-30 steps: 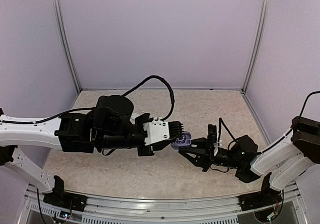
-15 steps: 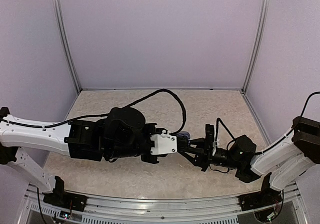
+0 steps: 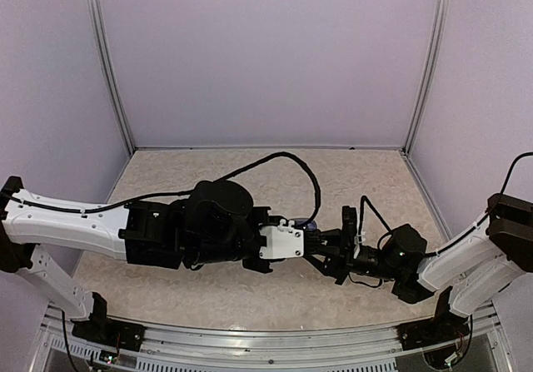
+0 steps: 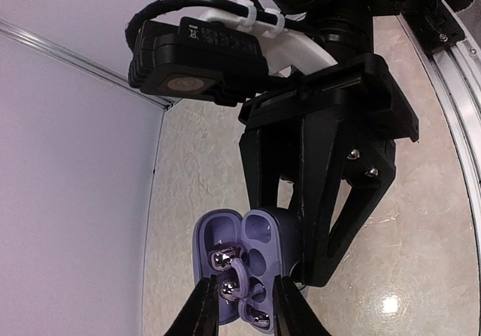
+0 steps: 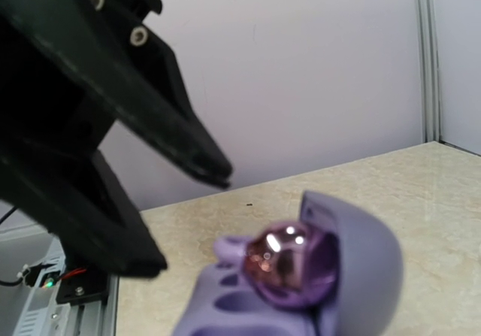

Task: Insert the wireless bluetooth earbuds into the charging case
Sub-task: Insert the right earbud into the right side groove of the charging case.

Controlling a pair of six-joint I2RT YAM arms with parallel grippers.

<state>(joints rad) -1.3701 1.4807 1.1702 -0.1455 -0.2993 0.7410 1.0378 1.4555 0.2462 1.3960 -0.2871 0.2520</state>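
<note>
Where a dark purple earbud [image 4: 234, 274] sits in the open charging case [image 4: 259, 234], the left jaws are still short of it, open and empty. The right jaws clamp the case above the middle of the table [image 3: 366, 181]. Since a second ago, the left arm [image 3: 75, 226] has reached farther right.

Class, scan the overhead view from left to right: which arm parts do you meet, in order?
Left arm's white link → left arm's black wrist → its white block → right arm's black wrist → right arm's white link.
</note>
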